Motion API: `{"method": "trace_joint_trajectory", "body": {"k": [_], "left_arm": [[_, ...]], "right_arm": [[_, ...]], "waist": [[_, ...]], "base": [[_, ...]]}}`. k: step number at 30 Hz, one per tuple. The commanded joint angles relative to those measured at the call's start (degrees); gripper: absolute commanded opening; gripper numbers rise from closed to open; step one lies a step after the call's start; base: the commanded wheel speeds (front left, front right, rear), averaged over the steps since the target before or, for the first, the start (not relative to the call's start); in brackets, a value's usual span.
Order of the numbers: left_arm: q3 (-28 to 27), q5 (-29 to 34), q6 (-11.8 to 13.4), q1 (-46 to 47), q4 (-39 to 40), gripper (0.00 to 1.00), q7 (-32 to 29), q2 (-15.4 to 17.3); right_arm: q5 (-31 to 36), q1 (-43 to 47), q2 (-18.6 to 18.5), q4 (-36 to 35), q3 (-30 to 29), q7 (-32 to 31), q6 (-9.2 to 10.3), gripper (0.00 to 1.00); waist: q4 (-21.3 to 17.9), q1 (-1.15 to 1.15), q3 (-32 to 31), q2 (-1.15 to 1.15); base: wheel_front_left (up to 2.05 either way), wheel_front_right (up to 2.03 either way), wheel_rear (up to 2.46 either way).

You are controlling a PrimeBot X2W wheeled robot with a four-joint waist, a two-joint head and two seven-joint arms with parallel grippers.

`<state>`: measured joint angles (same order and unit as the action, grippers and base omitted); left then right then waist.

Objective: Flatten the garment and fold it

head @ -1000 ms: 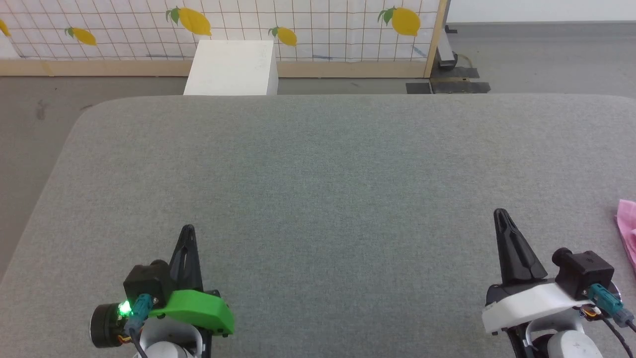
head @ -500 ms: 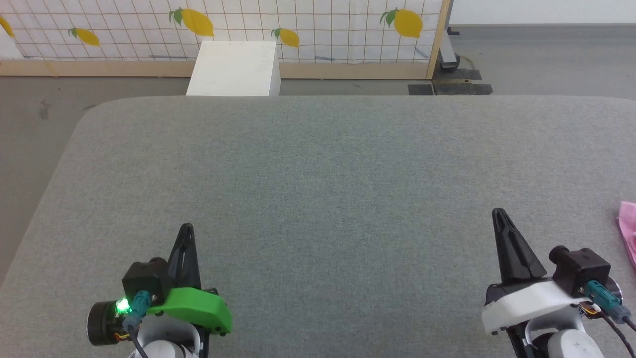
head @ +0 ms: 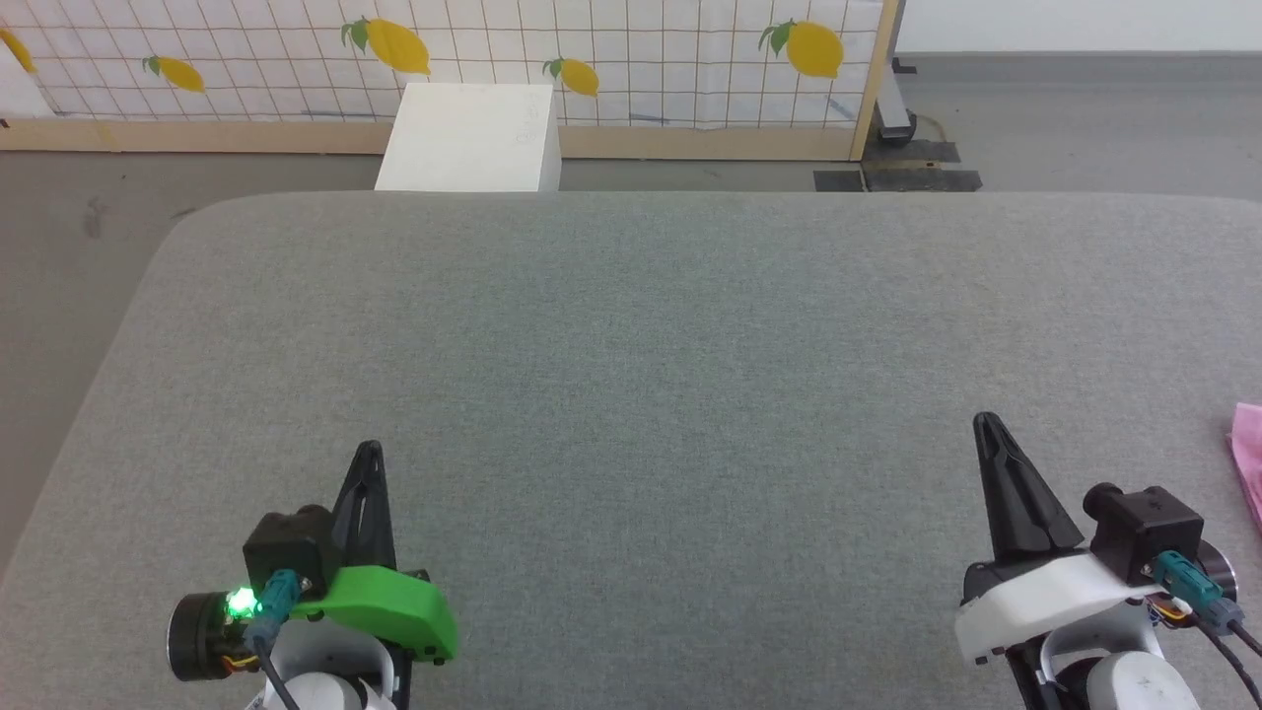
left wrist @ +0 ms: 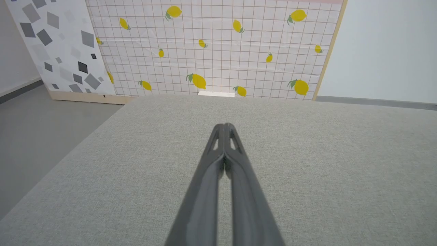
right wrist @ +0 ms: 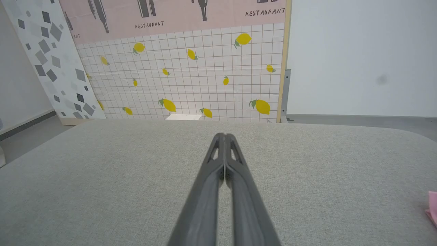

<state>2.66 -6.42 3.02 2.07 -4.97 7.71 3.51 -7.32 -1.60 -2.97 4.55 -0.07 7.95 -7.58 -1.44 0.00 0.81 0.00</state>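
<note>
A sliver of the pink garment (head: 1250, 463) lies on the grey padded table (head: 651, 325) at the right edge of the head view; most of it is cut off by the frame. It also peeks in at the right wrist view's lower right as the garment (right wrist: 433, 210). My right gripper (head: 984, 422) is shut and empty, hovering to the left of the cloth and apart from it. My left gripper (head: 370, 450) is shut too, low at the front left, holding nothing. Both sets of fingertips meet, left gripper (left wrist: 224, 125) and right gripper (right wrist: 224, 135).
A white box (head: 468, 138) stands on the floor behind the table's far edge, before a lemon-print partition (head: 611, 49). A dark metal base (head: 897, 177) sits at the partition's right end. Grey floor runs past the table's left edge.
The head camera has shifted slightly, so the background sits a little lower and the garment shows less. Both grippers stay shut and in place.
</note>
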Motion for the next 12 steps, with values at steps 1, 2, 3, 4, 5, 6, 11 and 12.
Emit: {"method": "trace_joint_trajectory", "body": {"k": [1,2,3,4,5,6,11,12], "left_arm": [[-0.2,0.5,-0.3,-1.0,0.4,0.00,-0.3,-0.3],[-0.2,0.6,-0.4,-1.0,0.5,0.00,-0.4,-0.3],[-0.2,0.7,-0.4,-1.0,0.6,0.00,-0.5,-0.3],[-0.3,0.8,-0.5,-1.0,0.6,0.00,-0.6,-0.3],[-0.3,0.9,-0.5,-1.0,0.7,0.00,-0.7,-0.3],[-0.4,1.0,-0.5,-1.1,0.8,0.00,-0.8,-0.3],[-0.6,1.5,-0.8,-1.2,1.1,0.00,-1.4,-0.3],[-0.6,1.5,-0.8,-1.2,1.2,0.00,-1.5,-0.3]], "right_arm": [[0.6,0.7,0.0,-0.6,0.0,-0.5,0.04,0.00],[0.7,0.8,0.0,-0.6,0.0,-0.7,0.04,0.00],[0.8,0.8,0.0,-0.7,0.0,-0.8,0.04,0.00],[0.9,0.8,0.0,-0.7,0.0,-0.9,0.04,0.00],[1.0,0.8,0.0,-0.8,0.0,-1.0,0.05,0.00],[1.1,0.8,0.0,-0.9,0.0,-1.1,0.05,0.00],[1.6,0.9,0.1,-1.2,0.0,-1.7,0.05,0.00],[1.7,0.9,0.1,-1.2,0.0,-1.8,0.05,0.00]], "waist": [[0.0,0.00,0.0,0.00],[0.1,0.00,0.0,0.00],[0.1,0.00,0.0,0.00],[0.1,0.00,-0.1,0.00],[0.1,0.00,-0.1,0.00],[0.1,0.00,-0.1,0.00],[0.3,0.00,-0.1,0.00],[0.3,0.00,-0.2,0.00]], "base": [[0.00,0.00,0.00],[0.00,0.00,0.00],[0.00,0.00,0.00],[0.00,0.00,0.00],[0.00,0.00,0.00],[0.00,0.00,0.00],[0.00,0.00,0.00],[0.00,0.00,0.00]]}}
